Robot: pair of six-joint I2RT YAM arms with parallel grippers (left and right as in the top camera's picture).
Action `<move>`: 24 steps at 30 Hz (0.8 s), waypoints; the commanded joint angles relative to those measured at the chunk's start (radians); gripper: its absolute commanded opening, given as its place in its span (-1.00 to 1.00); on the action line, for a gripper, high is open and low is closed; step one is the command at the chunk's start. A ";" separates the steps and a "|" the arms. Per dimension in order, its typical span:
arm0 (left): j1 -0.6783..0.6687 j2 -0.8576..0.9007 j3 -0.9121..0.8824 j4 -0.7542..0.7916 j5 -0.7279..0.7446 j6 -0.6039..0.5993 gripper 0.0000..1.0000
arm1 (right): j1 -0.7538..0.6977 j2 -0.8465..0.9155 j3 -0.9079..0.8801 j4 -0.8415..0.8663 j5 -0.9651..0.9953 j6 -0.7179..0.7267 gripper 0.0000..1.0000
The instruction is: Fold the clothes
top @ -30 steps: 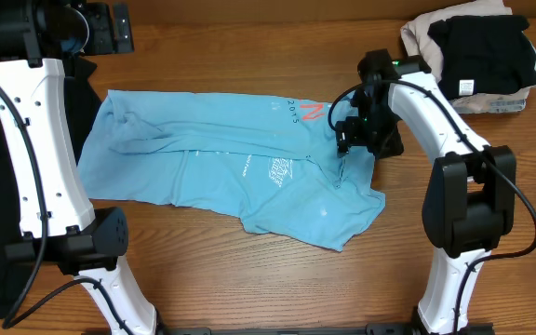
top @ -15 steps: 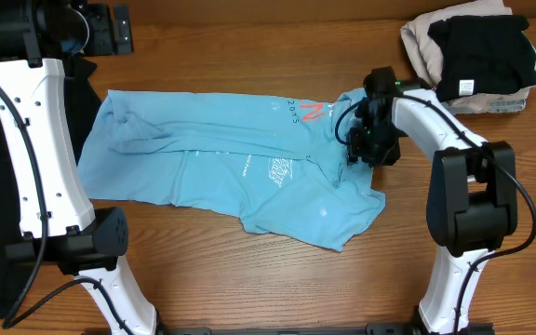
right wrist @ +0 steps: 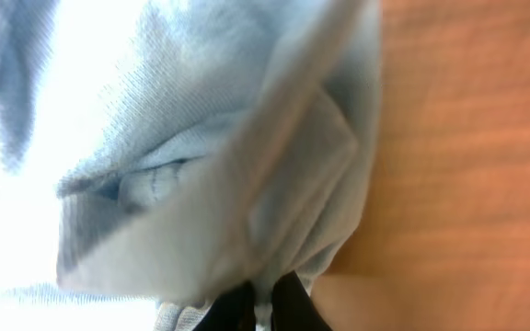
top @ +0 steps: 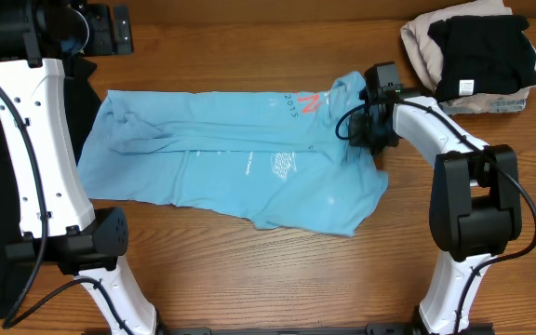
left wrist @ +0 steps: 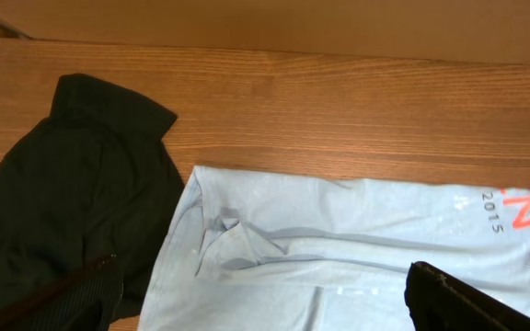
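Across the middle of the wooden table I see the light blue T-shirt lying stretched from left to right, creased along its length, its lower right part spreading toward the near edge. Its red-orange letter and the small dark digits sit near the upper right edge, and a patch of white lettering shows around the centre. My right gripper is down at that upper right end, just beside the print, and the cloth bunches up there. On the right wrist view the two dark fingertips are pressed together at the bottom of the picture with a fold of blue fabric pinched between them, bare wood to the right. My left gripper hangs above the shirt's left end with its jaws wide apart and nothing in them; its fingers frame the collar area from either side. A black garment lies crumpled on the table beside the shirt's left edge, touching it. At the far right corner sits a stack of folded clothes, black on beige, well apart from the shirt.
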 commanded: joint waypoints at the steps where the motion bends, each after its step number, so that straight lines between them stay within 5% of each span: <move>1: 0.006 0.003 -0.005 0.008 0.014 0.019 1.00 | -0.038 0.011 -0.011 0.077 0.068 0.007 -0.92; 5: 0.006 0.003 -0.005 0.017 0.014 0.019 1.00 | -0.103 0.011 -0.004 0.162 0.055 0.005 -0.92; 10: 0.006 -0.007 0.016 0.035 0.014 0.016 1.00 | -0.171 -0.016 0.114 0.031 -0.089 -0.054 -0.03; 15: 0.006 -0.084 0.058 0.008 0.014 -0.047 0.99 | -0.185 -0.165 0.234 -0.137 -0.151 -0.054 0.51; 24: 0.005 -0.312 0.021 -0.193 0.027 -0.066 0.99 | -0.181 -0.547 0.281 -0.414 -0.229 -0.016 0.74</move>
